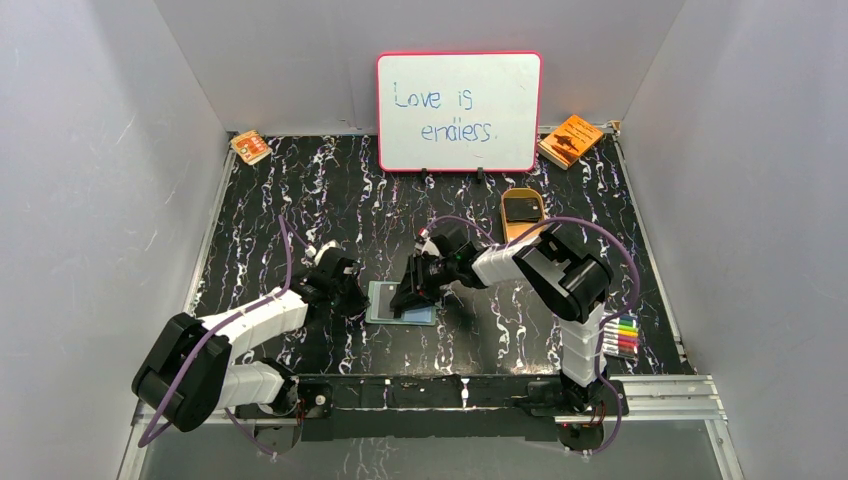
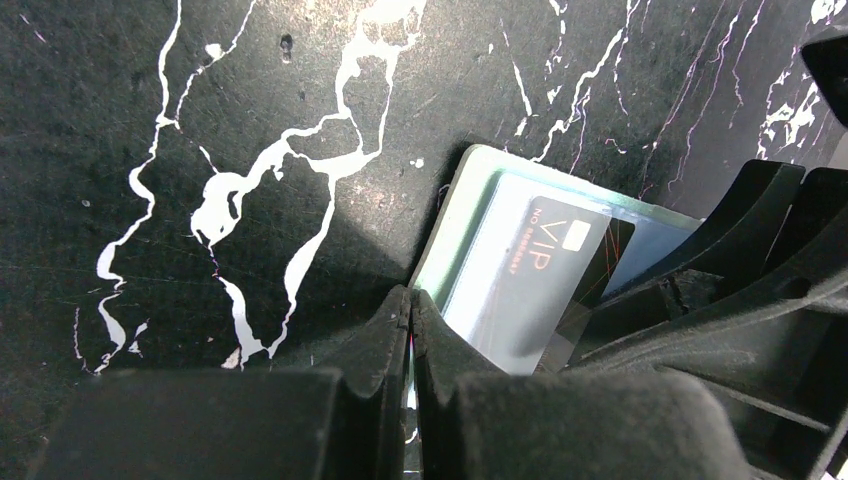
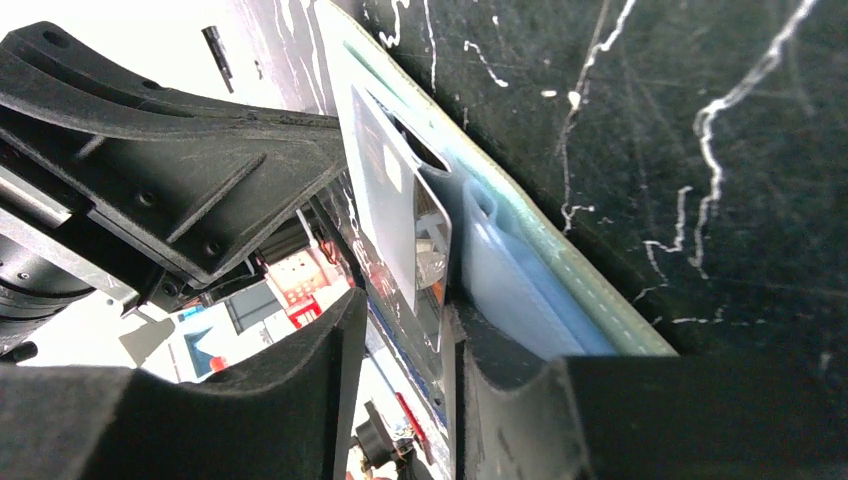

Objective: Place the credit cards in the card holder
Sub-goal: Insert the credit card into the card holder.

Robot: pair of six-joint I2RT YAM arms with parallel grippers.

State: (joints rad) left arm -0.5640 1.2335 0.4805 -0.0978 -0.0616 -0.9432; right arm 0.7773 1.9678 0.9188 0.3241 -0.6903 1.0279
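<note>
From above your light is bright and even, everything sharp; the white pink-framed whiteboard (image 1: pixel 458 100) shines, and the white robot arms (image 1: pixel 250 320) drop soft shadows on the black white-veined worktop (image 1: pixel 300 190). Your left wrist view shows the black left tool (image 2: pixel 410 305) dark and blurred along the bottom. Your right wrist view burns out white at left, and the glossy near-black card (image 3: pixel 385 200) glares.

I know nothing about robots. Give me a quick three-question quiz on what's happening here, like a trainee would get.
1. True or false: the right gripper is empty.
2. What does the left gripper pinch? A) the card holder B) a spoon C) a cup
3. Fill in: another dark card lies in the tan oval ____.

Key: 1 true, it has let go of the credit card; 2 A; 3 tray.
</note>
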